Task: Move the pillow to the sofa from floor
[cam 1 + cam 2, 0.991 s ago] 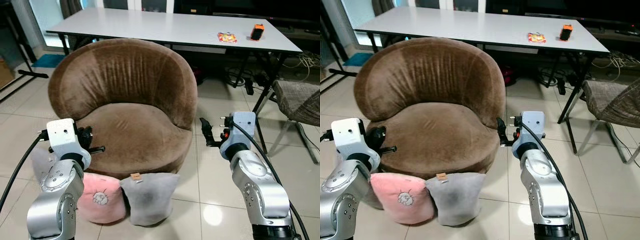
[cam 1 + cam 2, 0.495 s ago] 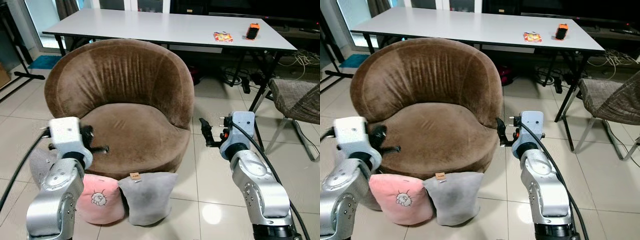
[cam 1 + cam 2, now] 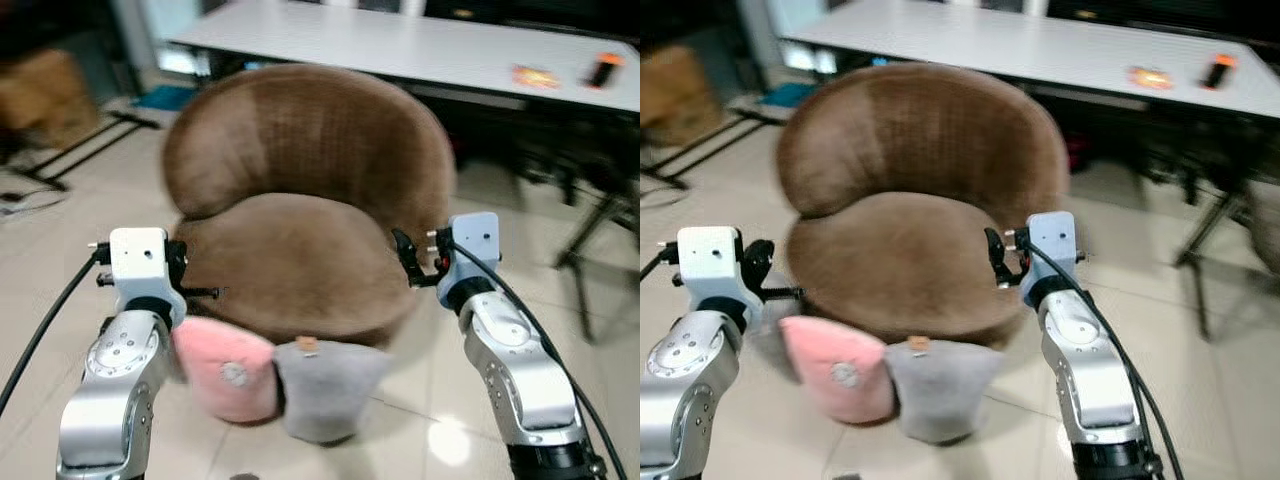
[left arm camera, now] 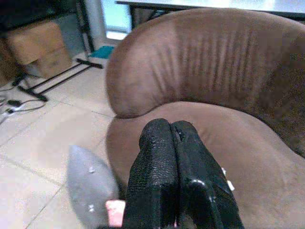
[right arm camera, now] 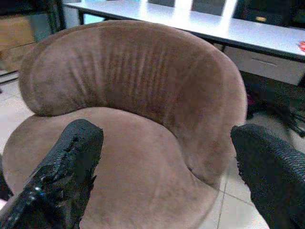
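The approach step is judged in hand: the pink pillow (image 3: 228, 369) and grey pillow (image 3: 325, 388) lie on the floor against the brown sofa (image 3: 300, 190). The left pincer (image 4: 174, 181) is pressed closed, empty; the right pincer (image 5: 167, 171) is spread wide, empty. Lowering is called for next

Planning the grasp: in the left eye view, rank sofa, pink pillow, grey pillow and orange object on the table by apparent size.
1. Brown sofa.
2-3. Pink pillow and grey pillow: alike, not ranked.
4. Orange object on the white table, farther away.
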Available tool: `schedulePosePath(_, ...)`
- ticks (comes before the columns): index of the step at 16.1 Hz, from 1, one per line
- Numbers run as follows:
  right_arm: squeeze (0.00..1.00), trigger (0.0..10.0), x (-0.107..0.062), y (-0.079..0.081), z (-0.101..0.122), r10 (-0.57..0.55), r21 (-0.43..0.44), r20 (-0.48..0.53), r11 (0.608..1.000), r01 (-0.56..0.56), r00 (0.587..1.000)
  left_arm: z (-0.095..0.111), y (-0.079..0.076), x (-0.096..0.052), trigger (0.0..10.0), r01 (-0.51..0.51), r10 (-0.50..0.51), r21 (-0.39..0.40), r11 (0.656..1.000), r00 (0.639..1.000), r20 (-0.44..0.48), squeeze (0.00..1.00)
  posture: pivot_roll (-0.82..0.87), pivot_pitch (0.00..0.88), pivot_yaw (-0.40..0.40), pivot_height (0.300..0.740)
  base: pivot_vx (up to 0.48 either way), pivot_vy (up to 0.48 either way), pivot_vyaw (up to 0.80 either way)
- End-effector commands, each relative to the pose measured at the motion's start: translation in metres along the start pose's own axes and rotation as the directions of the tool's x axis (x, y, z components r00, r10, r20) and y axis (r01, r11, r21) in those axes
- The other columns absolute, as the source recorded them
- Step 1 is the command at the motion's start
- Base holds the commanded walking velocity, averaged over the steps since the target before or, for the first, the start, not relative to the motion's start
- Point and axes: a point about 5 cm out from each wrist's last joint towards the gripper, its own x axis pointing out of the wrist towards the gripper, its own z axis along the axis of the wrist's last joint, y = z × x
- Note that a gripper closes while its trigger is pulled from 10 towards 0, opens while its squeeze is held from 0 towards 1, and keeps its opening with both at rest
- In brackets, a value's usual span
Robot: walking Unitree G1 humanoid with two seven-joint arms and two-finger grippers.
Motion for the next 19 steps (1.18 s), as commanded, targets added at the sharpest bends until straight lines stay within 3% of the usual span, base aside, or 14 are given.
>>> schedulePosePath(1, 0.00, 10.0, 0.002, 0.001, 0.006, 0.011, 0.013, 0.030, 1.000, -0.012, 0.999, 0.000, -0.001, 0.000, 10.0, 0.003, -0.003, 0.010, 1.000, 1.000, 0.005, 0.00, -0.09, 0.000, 0.000, 0.740, 0.000, -0.480, 0.00)
schedulePosePath(4, 0.00, 10.0, 0.002, 0.002, 0.007, -0.008, 0.099, 0.049, 0.995, 0.003, 0.999, -0.002, -0.002, -0.003, 10.0, 0.015, -0.015, -0.001, 1.000, 1.000, 0.010, 0.00, -0.08, 0.000, -0.005, 0.740, 0.000, -0.119, 0.00)
schedulePosePath(10, 0.00, 10.0, 0.001, -0.002, -0.001, -0.014, 0.119, 0.015, 0.993, 0.013, 1.000, 0.001, -0.004, -0.006, 10.0, 0.039, -0.039, 0.006, 0.999, 0.999, 0.038, 0.00, -0.09, 0.000, -0.005, 0.740, 0.000, 0.000, -0.13)
schedulePosePath(13, 0.00, 10.0, 0.001, -0.005, 0.001, -0.042, 0.069, 0.038, 0.997, 0.039, 0.998, 0.000, -0.003, -0.007, 10.0, 0.028, -0.029, 0.005, 1.000, 0.999, 0.041, 0.00, -0.08, 0.000, -0.013, 0.740, 0.284, 0.000, -0.76)
schedulePosePath(15, 0.00, 10.0, 0.002, -0.010, 0.000, -0.080, 0.071, 0.016, 0.994, 0.078, 0.997, -0.001, -0.003, -0.008, 10.0, 0.028, -0.028, 0.005, 1.000, 0.999, 0.044, 0.00, -0.08, 0.000, -0.016, 0.740, 0.347, 0.000, 0.00)
schedulePosePath(17, 0.00, 10.0, 0.003, -0.008, -0.001, -0.052, 0.117, 0.014, 0.992, 0.050, 0.999, -0.001, -0.004, -0.008, 10.0, 0.028, -0.029, 0.007, 1.000, 0.998, 0.048, 0.00, -0.08, 0.000, -0.021, 0.740, 0.356, 0.000, 0.00)
schedulePosePath(19, 0.00, 10.0, 0.003, -0.006, 0.001, -0.033, 0.104, 0.030, 0.994, 0.030, 0.999, -0.001, -0.004, -0.009, 10.0, 0.025, -0.026, 0.008, 1.000, 0.998, 0.049, 0.00, -0.08, 0.000, -0.024, 0.740, 0.358, 0.000, 0.00)
